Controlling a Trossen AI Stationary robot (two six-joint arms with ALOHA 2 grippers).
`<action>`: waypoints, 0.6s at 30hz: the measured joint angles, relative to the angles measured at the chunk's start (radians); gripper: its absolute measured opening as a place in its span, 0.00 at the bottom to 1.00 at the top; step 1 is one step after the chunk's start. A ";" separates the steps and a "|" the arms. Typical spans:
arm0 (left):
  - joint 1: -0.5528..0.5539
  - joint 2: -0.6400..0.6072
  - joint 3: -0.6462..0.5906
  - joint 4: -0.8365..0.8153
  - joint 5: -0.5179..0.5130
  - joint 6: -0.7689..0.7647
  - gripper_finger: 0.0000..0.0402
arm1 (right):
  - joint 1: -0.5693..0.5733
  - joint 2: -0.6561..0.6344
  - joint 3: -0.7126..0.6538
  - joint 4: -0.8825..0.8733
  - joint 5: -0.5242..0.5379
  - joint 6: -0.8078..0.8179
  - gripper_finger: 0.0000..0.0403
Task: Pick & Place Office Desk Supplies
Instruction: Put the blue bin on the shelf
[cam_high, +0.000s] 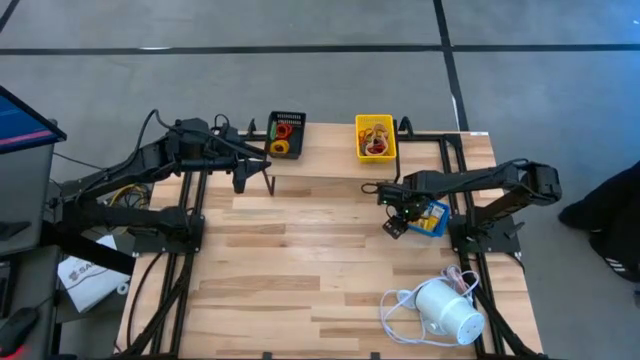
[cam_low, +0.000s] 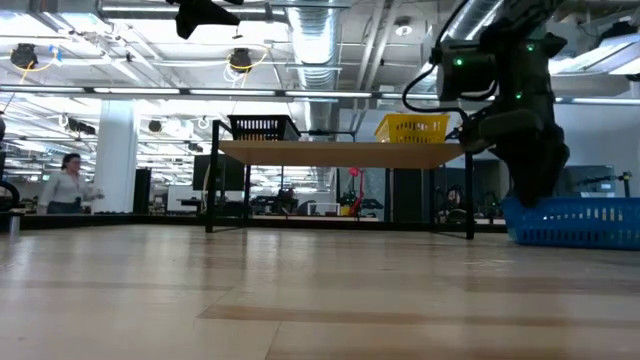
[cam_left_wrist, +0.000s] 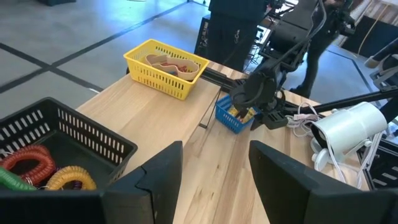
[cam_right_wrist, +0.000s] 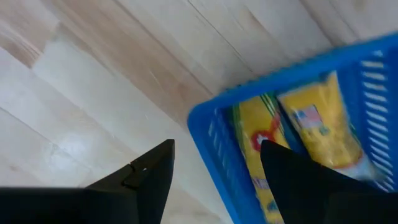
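Observation:
A black mesh tray (cam_high: 285, 133) holds red, green and yellow coiled loops (cam_left_wrist: 37, 171). A yellow tray (cam_high: 376, 137) holds tan and red pieces. Both stand on a raised shelf (cam_low: 340, 152) at the table's far edge. A blue tray (cam_high: 434, 218) with yellow packets (cam_right_wrist: 311, 134) rests on the table at the right. My left gripper (cam_high: 240, 182) hangs open, high beside the black tray (cam_left_wrist: 214, 168). My right gripper (cam_high: 394, 226) is open and low over the blue tray's left wall (cam_right_wrist: 217, 165), one finger over the tray and one outside it.
A white cylindrical device (cam_high: 447, 311) with a coiled white cord (cam_high: 398, 305) lies at the table's near right corner. The shelf's legs (cam_low: 209, 195) stand on the far part of the table. A person (cam_low: 68, 185) is in the room behind, and another stands beyond the right edge (cam_high: 612, 222).

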 joint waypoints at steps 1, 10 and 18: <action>0.000 0.000 0.000 0.000 0.000 0.005 0.45 | 0.000 0.000 -0.008 0.021 0.000 0.000 0.58; 0.000 0.000 0.000 0.000 0.000 0.008 0.45 | 0.001 0.000 -0.055 0.113 -0.008 0.001 0.58; 0.000 0.000 0.000 0.004 0.000 0.008 0.45 | 0.002 0.033 -0.083 0.125 -0.007 -0.015 0.48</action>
